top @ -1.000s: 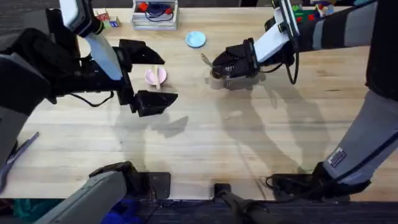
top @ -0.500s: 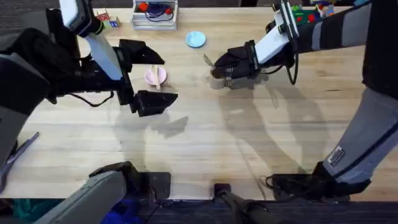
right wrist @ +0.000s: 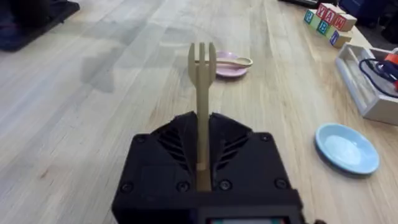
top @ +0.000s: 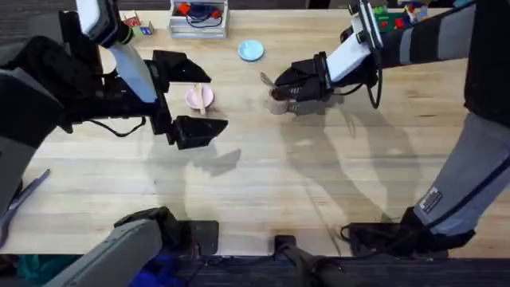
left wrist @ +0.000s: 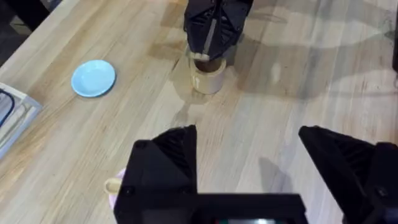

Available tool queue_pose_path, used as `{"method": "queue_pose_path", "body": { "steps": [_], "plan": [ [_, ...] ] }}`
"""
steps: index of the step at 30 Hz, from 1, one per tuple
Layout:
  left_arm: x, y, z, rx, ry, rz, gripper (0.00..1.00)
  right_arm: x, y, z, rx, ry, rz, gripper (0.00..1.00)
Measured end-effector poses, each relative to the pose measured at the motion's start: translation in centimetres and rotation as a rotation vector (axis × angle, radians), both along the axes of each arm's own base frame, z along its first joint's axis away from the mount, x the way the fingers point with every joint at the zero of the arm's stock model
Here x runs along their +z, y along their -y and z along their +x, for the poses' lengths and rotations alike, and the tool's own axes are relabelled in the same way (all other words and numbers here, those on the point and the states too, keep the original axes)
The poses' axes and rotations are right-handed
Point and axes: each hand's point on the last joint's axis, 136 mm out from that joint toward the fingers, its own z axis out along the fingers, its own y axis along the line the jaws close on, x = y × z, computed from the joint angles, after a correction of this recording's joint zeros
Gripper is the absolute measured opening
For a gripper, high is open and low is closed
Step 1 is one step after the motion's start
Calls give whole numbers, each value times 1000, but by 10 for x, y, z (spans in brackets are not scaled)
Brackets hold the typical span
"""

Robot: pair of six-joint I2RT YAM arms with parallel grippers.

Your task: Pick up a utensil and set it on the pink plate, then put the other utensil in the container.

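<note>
Now the right gripper [top: 279,86] grips the fork [right wrist: 201,93] above the container [left wrist: 207,76], while the left gripper [top: 191,100] stands open beside the pink plate [top: 194,99] holding the spoon [right wrist: 233,60]; bare table [top: 263,167] lies in front.

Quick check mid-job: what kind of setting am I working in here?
Probably a robotics lab or test bench, not a kitchen: a bare wooden table, toy alphabet blocks beside a clear box of oddments, and small props such as the light-blue plate.
</note>
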Motion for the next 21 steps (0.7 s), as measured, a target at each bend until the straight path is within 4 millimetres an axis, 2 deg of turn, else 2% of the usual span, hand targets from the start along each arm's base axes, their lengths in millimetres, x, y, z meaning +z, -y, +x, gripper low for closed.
{"method": "queue_pose_path", "body": {
  "steps": [3, 4, 7, 9, 11, 21],
  "plan": [
    [0, 0, 0, 0, 0, 0, 993, 0, 0, 0, 0, -1, 0, 144],
    [0, 0, 0, 0, 0, 0, 993, 0, 0, 0, 0, -6, -1, 234],
    [0, 0, 0, 0, 0, 0, 993, 0, 0, 0, 0, -6, -1, 679],
    [0, 0, 0, 0, 0, 0, 993, 0, 0, 0, 0, -6, -1, 942],
    [0, 0, 0, 0, 0, 0, 993, 0, 0, 0, 0, -6, -1, 991],
    [0, 0, 0, 0, 0, 0, 993, 0, 0, 0, 0, -6, 0, 995]
  ]
}}
